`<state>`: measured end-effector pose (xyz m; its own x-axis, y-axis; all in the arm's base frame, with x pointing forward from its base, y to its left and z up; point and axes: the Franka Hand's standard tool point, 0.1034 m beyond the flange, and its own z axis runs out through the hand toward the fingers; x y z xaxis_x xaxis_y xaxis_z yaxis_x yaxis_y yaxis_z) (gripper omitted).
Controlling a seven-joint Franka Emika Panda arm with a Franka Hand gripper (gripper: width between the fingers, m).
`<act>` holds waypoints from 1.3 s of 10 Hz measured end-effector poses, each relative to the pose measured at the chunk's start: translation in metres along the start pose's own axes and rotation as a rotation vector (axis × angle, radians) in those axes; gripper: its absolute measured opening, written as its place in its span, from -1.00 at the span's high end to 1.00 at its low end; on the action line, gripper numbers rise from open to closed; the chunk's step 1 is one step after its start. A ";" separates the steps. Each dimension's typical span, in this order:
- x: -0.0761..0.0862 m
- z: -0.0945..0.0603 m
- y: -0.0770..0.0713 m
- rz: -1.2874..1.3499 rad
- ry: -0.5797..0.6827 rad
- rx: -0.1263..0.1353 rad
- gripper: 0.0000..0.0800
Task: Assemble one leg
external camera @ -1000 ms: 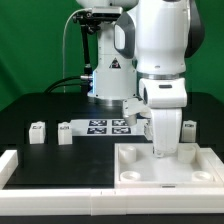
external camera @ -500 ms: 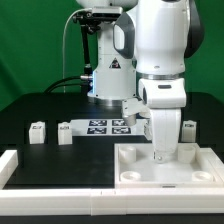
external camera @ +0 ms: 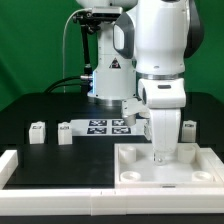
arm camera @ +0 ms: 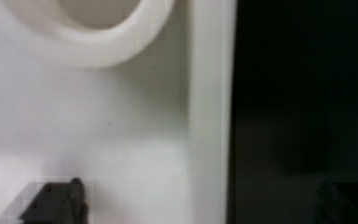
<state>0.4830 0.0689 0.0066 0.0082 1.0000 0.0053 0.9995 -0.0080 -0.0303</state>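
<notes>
Four small white legs with tags stand on the black table: two at the exterior view's left (external camera: 38,129) (external camera: 64,130), one partly hidden behind the gripper and one at the right (external camera: 188,127). My gripper (external camera: 160,152) points straight down over the back part of the large white square board (external camera: 185,168), away from all the legs. In the wrist view the gripper (arm camera: 197,202) is open and empty. One dark fingertip (arm camera: 55,200) is over the board's white surface (arm camera: 105,120), the other (arm camera: 341,200) over the black table beyond its edge. A round socket (arm camera: 105,25) shows nearby.
The marker board (external camera: 110,126) lies flat behind the large board, between the legs. A white raised rim (external camera: 12,165) runs along the table's front and left. The robot's base and green backdrop stand at the back.
The gripper has sunk very slightly toward the large white board. The legs have not moved.
</notes>
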 end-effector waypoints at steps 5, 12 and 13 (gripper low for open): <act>0.012 -0.038 -0.031 0.291 -0.010 -0.034 -0.62; 0.023 -0.041 -0.042 0.808 0.015 -0.022 -0.62; 0.023 -0.037 -0.052 1.022 0.023 -0.002 -0.62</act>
<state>0.4326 0.0925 0.0453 0.8575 0.5144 -0.0030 0.5141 -0.8572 -0.0289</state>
